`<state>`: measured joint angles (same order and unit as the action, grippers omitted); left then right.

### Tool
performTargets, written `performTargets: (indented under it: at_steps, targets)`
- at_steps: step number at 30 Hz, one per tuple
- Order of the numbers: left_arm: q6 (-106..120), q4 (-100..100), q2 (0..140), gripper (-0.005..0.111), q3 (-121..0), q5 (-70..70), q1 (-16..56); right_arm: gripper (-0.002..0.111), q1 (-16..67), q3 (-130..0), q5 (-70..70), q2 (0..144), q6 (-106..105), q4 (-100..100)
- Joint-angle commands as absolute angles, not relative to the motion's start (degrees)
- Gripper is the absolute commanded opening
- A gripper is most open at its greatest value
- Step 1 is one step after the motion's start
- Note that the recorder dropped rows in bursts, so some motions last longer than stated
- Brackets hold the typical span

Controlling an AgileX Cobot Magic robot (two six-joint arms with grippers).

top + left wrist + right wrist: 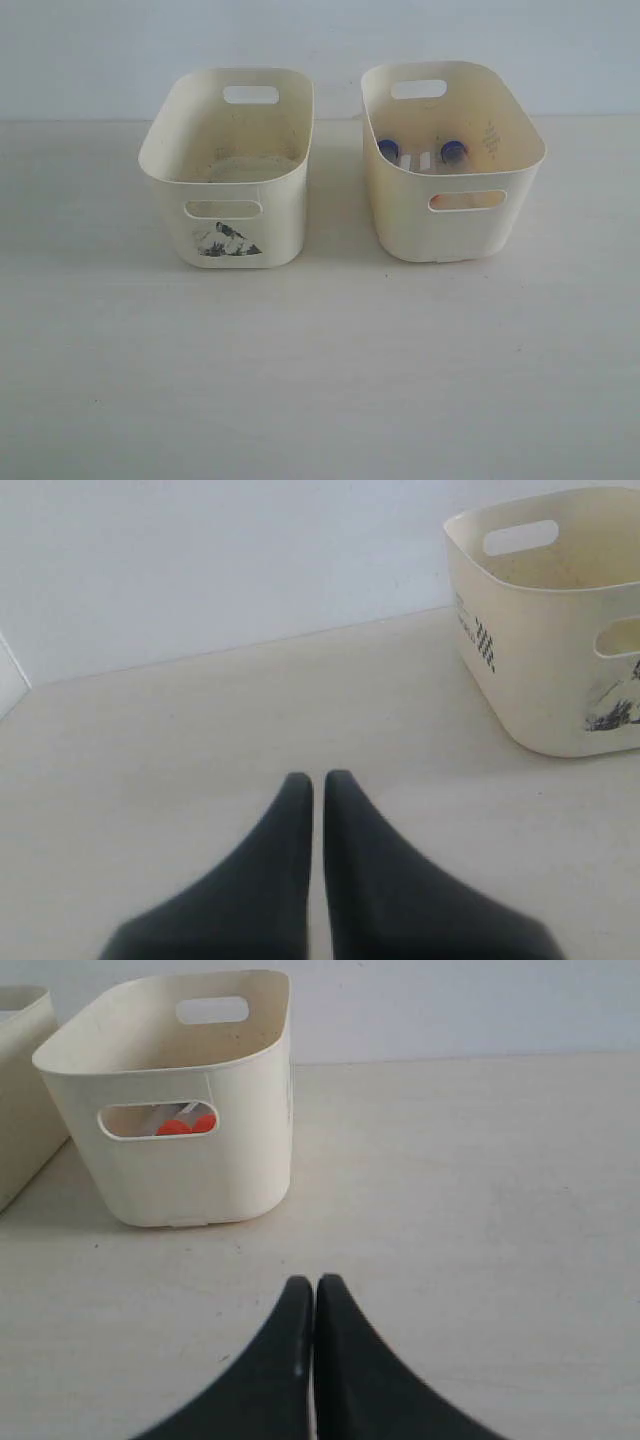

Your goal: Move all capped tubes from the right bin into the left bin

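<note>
Nothing of your task shows as done. Two small clear plastic tubes with dark blue round caps (388,150) sit inside the cream-yellow rounded plastic right bin (450,235). Two orange-red ends show through that bin's front handle slot in the right wrist view. Just beside it on the pale wooden bench (320,380) stands the pale cream rounded plastic left bin (285,225), marked by a black-and-white mountain picture. What the exterior view shows of its inside holds no tube. The two tubs stand side by side and apart, both upright. Your left tool (318,778) hangs low over bare bench, off to the side of the left bin, its dark fingers pressed together on nothing. Your right tool (315,1282) is likewise pressed together and empty, facing the front of the right bin from a little way off. Neither arm appears in the exterior view. By this look, every tube has yet to be lifted out and carried across, so the whole transfer is left to do.
</note>
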<state>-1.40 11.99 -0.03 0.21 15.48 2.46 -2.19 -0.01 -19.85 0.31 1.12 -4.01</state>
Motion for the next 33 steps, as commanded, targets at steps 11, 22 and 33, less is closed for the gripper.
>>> performTargets:
  at_steps: [11, 22, 33]
  targets:
    - [-2.2, 11.8, 0.0, 0.004, 0.0, 14.9, 2.5, 0.0, -2.3, 0.0, -19.0, 0.0, 0.5, -3.8]
    - [-2.2, 11.8, 0.0, 0.004, 0.0, 14.9, 2.5, 0.0, -2.3, 0.0, -10.4, 0.0, 0.8, -3.8]
    - [-2.2, 11.8, 0.0, 0.004, 0.0, 14.9, 2.5, 0.0, -2.3, 0.0, 13.6, 0.0, 1.5, -4.0]
